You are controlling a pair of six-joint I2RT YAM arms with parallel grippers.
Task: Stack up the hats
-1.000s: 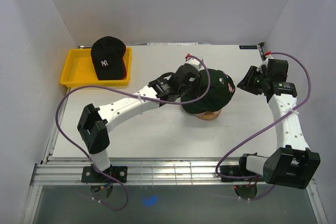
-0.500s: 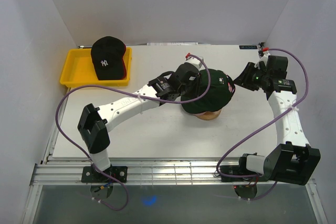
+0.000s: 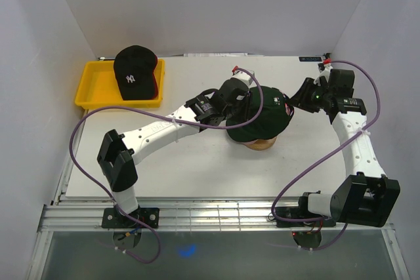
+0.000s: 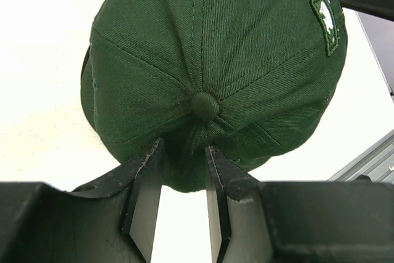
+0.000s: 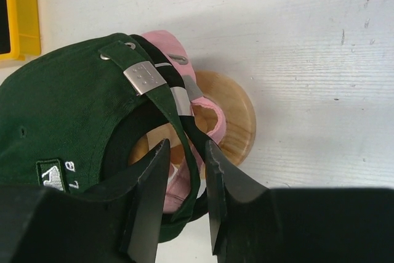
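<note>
A dark green cap (image 3: 259,119) with a small white patch sits on the wooden stand (image 3: 264,143) at mid-table. A pink cap's strap (image 5: 212,118) shows under it. My left gripper (image 3: 244,100) is partly open at the green cap's crown fabric (image 4: 203,60) just below the top button. My right gripper (image 3: 303,100) is at the cap's back, jaws narrowly apart (image 5: 184,155) on either side of the green back strap (image 5: 160,90). A black cap (image 3: 134,70) with a white NY logo lies on a red cap (image 3: 155,86) in the tray.
The yellow tray (image 3: 95,90) stands at the back left against the left wall, and its corner shows in the right wrist view (image 5: 24,10). White walls enclose the table on three sides. Purple cables loop off both arms.
My right gripper has moved back and left, closer to the back of the green cap. The left arm and the green cap have stayed still.
</note>
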